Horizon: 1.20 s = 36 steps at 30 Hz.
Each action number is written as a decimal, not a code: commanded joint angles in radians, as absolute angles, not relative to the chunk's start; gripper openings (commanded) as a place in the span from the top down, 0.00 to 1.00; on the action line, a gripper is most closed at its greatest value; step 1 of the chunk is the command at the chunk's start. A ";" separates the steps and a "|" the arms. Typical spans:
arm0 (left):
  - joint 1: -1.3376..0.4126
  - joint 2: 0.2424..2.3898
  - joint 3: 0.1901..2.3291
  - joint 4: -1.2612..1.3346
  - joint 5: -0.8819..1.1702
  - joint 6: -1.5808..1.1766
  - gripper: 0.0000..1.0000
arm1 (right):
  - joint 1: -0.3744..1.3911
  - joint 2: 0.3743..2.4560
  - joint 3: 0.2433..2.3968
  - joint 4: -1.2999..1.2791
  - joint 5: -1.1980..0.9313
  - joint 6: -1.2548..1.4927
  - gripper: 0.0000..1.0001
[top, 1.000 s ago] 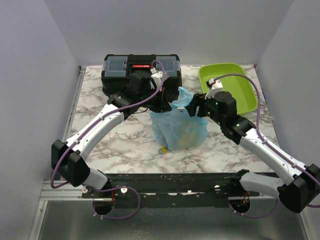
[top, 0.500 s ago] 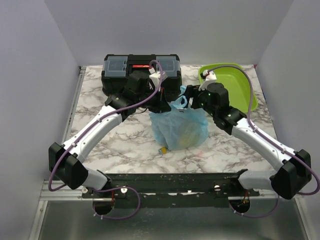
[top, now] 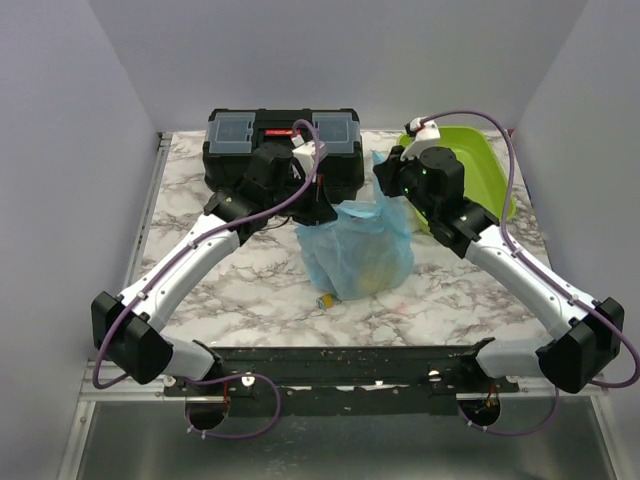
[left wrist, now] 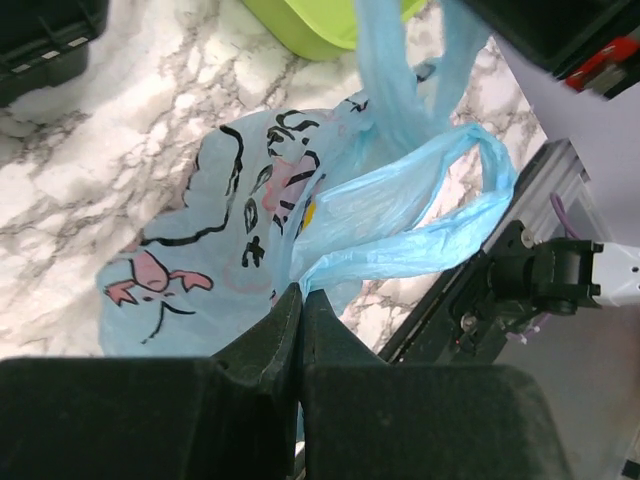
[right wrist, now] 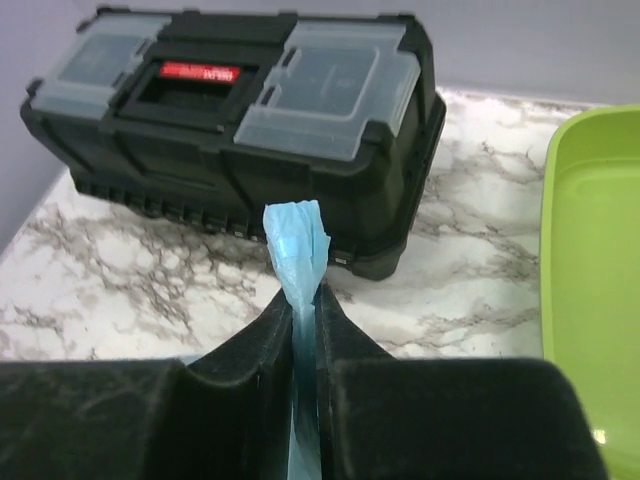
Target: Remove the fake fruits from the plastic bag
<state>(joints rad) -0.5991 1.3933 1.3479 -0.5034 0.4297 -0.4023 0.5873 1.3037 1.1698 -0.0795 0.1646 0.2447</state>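
The light-blue plastic bag [top: 356,250] stands mid-table, its top pulled up between both arms. My left gripper [top: 328,208] is shut on one thin blue handle at the bag's left top; the left wrist view shows its jaws [left wrist: 302,292] pinched together with film coming out of the tips. My right gripper [top: 383,172] is shut on the other handle [right wrist: 297,240], which sticks up from between the jaws [right wrist: 303,300]. The fake fruits are inside the bag; only a yellow blur [top: 372,272] shows through the film, and a yellow patch [left wrist: 308,213] at the bag's mouth.
A black toolbox [top: 270,140] stands at the back left, just behind the grippers. The lime-green tray [top: 490,170] lies at the back right. A tiny yellow-and-silver block [top: 325,299] sits on the marble in front of the bag.
My right gripper has moved up and toward the back, closed on the bag's handle and drawn it upward. The left gripper has kept its hold almost in place.
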 commanded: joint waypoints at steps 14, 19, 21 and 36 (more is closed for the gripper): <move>-0.364 1.259 1.395 -0.614 0.374 -0.388 0.72 | 0.572 1.362 1.517 -0.159 0.256 0.062 0.99; -0.373 1.222 1.363 -0.606 0.467 -0.385 0.37 | 0.572 1.306 1.393 -0.103 0.140 0.103 0.99; -0.411 1.202 1.374 -0.624 0.425 -0.361 0.35 | 0.572 1.281 1.342 -0.084 0.102 0.125 0.99; -0.948 1.295 1.472 -0.552 -0.474 0.068 0.28 | 0.572 1.185 1.249 -0.089 0.089 0.154 0.99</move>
